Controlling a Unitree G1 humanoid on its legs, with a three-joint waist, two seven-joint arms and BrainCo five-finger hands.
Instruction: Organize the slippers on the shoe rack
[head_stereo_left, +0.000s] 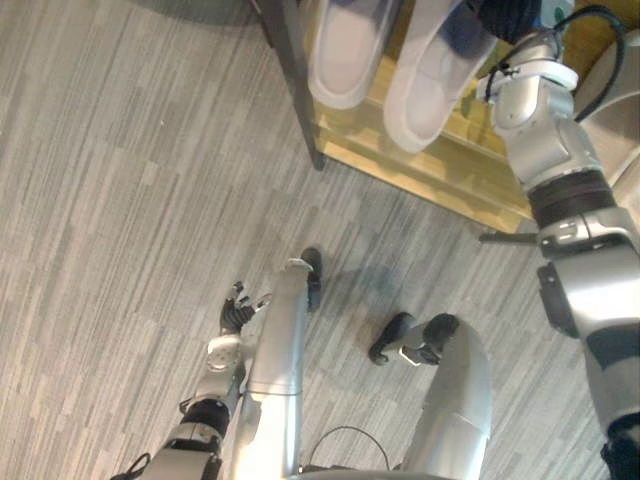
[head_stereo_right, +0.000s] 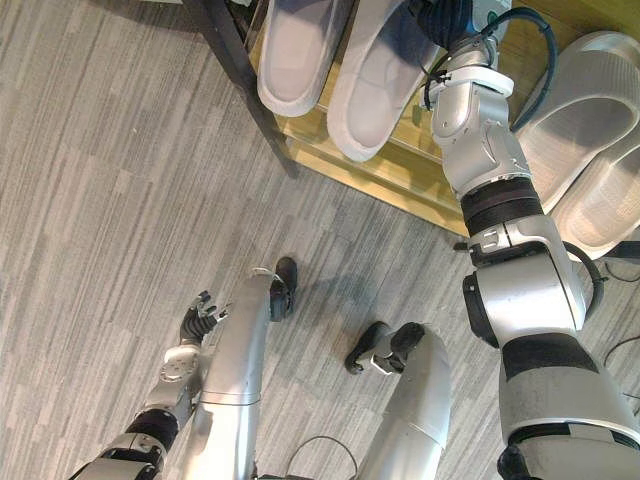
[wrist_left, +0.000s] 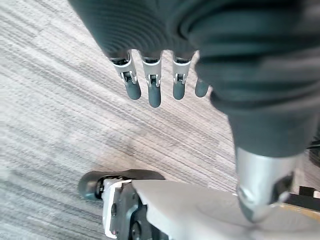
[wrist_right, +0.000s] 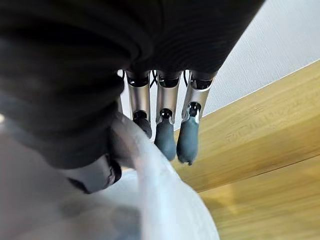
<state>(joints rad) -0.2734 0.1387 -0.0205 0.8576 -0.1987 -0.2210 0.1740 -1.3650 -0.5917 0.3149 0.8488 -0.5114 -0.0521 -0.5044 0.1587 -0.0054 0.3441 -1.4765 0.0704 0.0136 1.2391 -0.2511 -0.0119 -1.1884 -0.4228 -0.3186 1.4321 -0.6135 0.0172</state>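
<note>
Two white slippers lie side by side on the shoe rack's wooden shelf (head_stereo_left: 420, 170), heels towards me. My right hand (head_stereo_right: 445, 20) reaches up to the right slipper (head_stereo_right: 375, 85). In the right wrist view its fingers (wrist_right: 165, 135) lie over that slipper's rim (wrist_right: 170, 215) with the thumb under it, pinching the edge. The left slipper (head_stereo_left: 345, 50) rests untouched beside it. My left hand (head_stereo_left: 237, 312) hangs low over the floor with its fingers (wrist_left: 154, 90) straight and nothing in it.
A dark metal post (head_stereo_left: 295, 70) stands at the rack's left corner. Two more pale slippers (head_stereo_right: 575, 110) lie on the right part of the rack. Grey striped flooring (head_stereo_left: 120, 200) spreads out to the left.
</note>
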